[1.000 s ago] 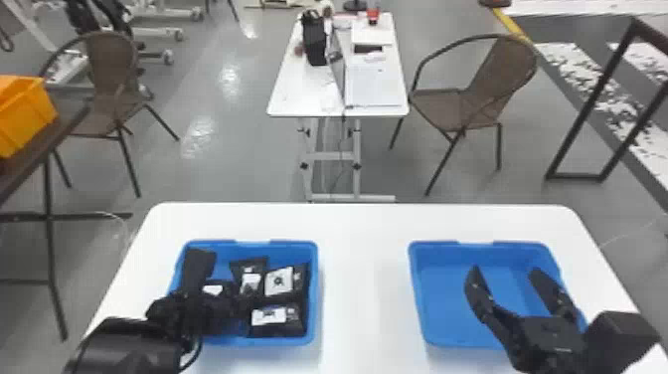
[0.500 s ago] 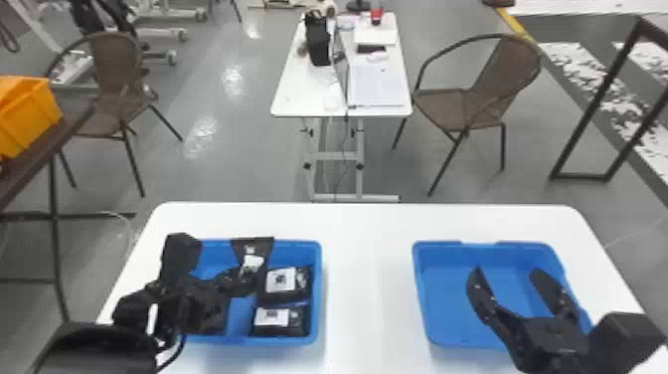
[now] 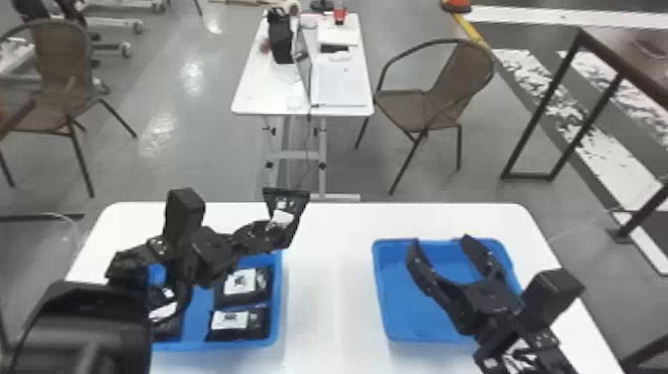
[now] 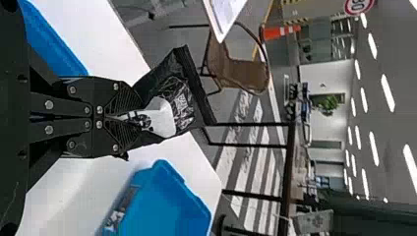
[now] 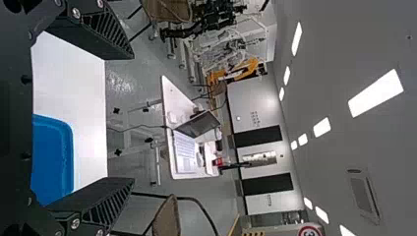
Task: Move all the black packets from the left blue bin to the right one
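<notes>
In the head view your left pincer (image 3: 271, 232) has just lifted a packet (image 3: 293, 205) above the left bin (image 3: 277, 308), so carrying can start; the left wrist view shows it clamped, the right wrist view your right pincer (image 5: 133, 118) open.

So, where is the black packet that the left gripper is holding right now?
Left of centre in the head view, the black packet is clamped in the left gripper, showing just past the far right corner of the left blue bin.
</notes>
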### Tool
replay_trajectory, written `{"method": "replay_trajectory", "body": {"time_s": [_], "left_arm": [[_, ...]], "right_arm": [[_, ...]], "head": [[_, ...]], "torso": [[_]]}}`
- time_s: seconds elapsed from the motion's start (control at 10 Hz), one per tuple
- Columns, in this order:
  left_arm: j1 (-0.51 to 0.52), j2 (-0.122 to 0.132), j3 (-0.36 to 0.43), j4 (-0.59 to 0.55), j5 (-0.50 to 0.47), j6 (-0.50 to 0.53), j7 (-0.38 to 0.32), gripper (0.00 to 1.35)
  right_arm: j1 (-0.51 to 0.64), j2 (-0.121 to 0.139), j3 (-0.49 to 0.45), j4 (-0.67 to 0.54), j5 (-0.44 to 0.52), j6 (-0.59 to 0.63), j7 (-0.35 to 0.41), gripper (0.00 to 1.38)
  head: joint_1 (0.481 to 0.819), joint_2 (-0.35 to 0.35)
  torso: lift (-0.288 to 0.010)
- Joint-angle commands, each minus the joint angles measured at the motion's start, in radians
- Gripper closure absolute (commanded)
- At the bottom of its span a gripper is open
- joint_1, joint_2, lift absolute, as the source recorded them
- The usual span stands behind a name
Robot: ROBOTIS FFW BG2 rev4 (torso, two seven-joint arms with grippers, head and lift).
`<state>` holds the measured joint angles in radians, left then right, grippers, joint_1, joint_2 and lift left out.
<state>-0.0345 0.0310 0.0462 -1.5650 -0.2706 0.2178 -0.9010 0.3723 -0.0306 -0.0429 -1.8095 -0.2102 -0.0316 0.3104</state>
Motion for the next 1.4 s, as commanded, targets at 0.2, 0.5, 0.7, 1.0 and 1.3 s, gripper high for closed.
{"method": "replay_trajectory", "body": {"time_s": [0.2, 0.5, 0.7, 1.0, 1.3], "left_arm": [[-0.156, 0.014, -0.103, 0.298, 0.215, -0.232, -0.053, 1.19], [-0.24, 0.01, -0.197, 0.401, 0.251, -0.213, -0.111, 1.19], [-0.269, -0.006, -0.238, 0.445, 0.257, -0.222, -0.125, 1.19], [-0.306, -0.022, -0.298, 0.481, 0.278, -0.238, -0.128, 1.19], [-0.309, -0.025, -0.324, 0.485, 0.297, -0.238, -0.128, 1.19]], "right_arm": [[-0.081, 0.0, 0.02, 0.035, -0.015, 0.029, 0.07, 0.13], [-0.182, 0.0, 0.054, 0.101, -0.026, 0.036, 0.122, 0.13], [-0.222, 0.0, 0.07, 0.125, -0.031, 0.044, 0.13, 0.13], [-0.276, 0.0, 0.097, 0.171, -0.024, 0.061, 0.145, 0.13], [-0.319, 0.0, 0.103, 0.226, -0.014, 0.061, 0.145, 0.34]], "head": [[0.695, -0.11], [0.695, -0.134], [0.695, -0.146], [0.695, -0.16], [0.695, -0.17]], "torso": [[0.0], [0.0], [0.0], [0.0], [0.0]]}}
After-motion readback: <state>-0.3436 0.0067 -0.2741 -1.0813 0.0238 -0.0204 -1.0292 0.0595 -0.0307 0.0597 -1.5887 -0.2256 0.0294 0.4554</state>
